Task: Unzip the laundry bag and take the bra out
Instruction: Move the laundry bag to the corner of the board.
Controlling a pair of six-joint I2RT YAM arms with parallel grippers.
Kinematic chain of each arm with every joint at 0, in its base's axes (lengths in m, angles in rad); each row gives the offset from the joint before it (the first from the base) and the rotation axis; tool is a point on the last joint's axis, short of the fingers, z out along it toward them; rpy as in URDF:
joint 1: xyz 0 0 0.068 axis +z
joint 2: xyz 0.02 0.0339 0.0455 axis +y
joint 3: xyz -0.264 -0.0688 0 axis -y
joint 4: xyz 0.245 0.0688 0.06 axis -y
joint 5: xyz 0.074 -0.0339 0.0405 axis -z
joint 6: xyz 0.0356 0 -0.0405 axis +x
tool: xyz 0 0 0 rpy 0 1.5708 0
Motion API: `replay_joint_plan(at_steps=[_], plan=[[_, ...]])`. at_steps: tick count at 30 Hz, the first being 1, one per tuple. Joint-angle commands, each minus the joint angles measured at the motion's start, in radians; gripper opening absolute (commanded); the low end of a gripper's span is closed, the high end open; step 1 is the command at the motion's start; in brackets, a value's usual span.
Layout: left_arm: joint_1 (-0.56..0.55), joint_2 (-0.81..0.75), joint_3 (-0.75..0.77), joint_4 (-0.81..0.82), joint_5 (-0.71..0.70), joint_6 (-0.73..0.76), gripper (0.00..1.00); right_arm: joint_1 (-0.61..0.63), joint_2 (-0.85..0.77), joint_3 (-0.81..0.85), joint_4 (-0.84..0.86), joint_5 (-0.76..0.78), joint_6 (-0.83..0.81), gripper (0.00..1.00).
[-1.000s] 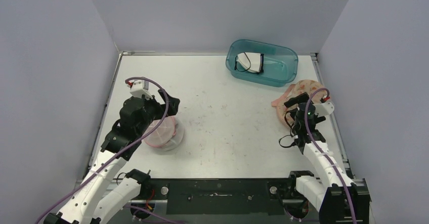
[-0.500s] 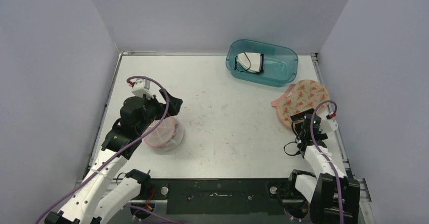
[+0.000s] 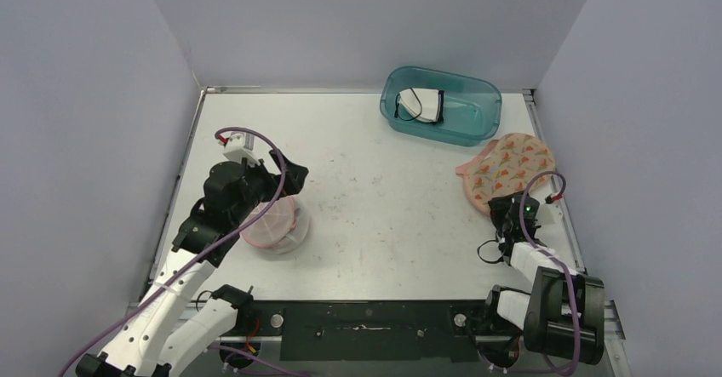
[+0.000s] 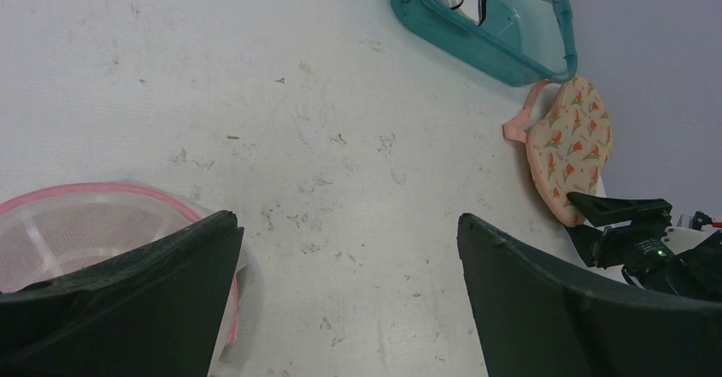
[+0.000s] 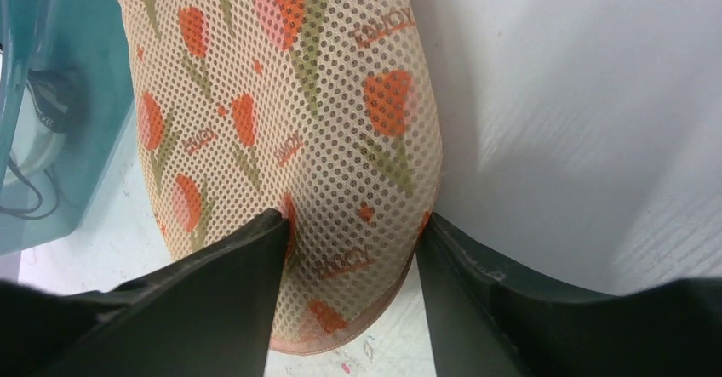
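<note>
Removal stage of the task, seen from above and from both wrists. The bra (image 3: pixel 507 168), a peach mesh cup printed with orange flowers, lies on the worktop (image 3: pixel 383 207) at its right edge, just near of the teal tub (image 3: pixel 464 117) and well apart from the laundry bag (image 3: pixel 274 228), which sits at the near left as a pink-rimmed mesh dome. Whether the bag's zip stands open, and whether anything is inside it, cannot be told from these views. The right gripper (image 3: pixel 508 209) sits at the near end of the bra; in its wrist view the jaws stand partly closed, one on each side of the cup's near tip, and whether they pinch the fabric or merely flank it cannot be told. The left gripper (image 3: pixel 289 175) hangs above the far edge of the bag with its jaws spread wide and holding nothing. With the bra already outside the bag, the task appears to be at or close to its last step. The next move probably calls for the right jaws to close firmly on the fabric, and for that arm to draw the cup left towards the middle of the worktop; the left arm needs only to lift clear of the bag.
</note>
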Motion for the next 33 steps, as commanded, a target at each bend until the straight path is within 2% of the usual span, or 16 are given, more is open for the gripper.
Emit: replay_joint_plan(at_steps=[1, 10, 13, 18, 24, 30, 33], plan=[[0.005, 0.009, 0.009, 0.047, 0.007, -0.004, 0.98, -0.007, -0.016, -0.021, 0.053, -0.036, 0.03, 0.52], [-0.004, 0.025, 0.008, 0.044, 0.003, -0.004, 0.99, -0.001, -0.164, 0.027, -0.085, -0.072, 0.031, 0.28], [-0.013, 0.03, 0.007, 0.04, -0.008, -0.002, 0.99, 0.03, -0.207, 0.056, -0.145, -0.095, 0.023, 0.25], [-0.024, 0.051, 0.009, 0.04, -0.005, -0.002, 0.99, 0.102, -0.296, 0.14, -0.27, -0.059, 0.025, 0.06], [-0.033, 0.06, 0.009, 0.035, -0.002, -0.003, 0.99, 0.232, -0.426, 0.188, -0.411, -0.015, 0.079, 0.05], [-0.077, 0.05, 0.013, 0.02, -0.037, -0.003, 1.0, 0.361, -0.528, 0.191, -0.524, -0.047, 0.158, 0.05], [-0.091, 0.029, -0.041, 0.029, -0.009, -0.078, 1.0, 0.446, -0.581, 0.168, -0.55, -0.018, 0.213, 0.05]])
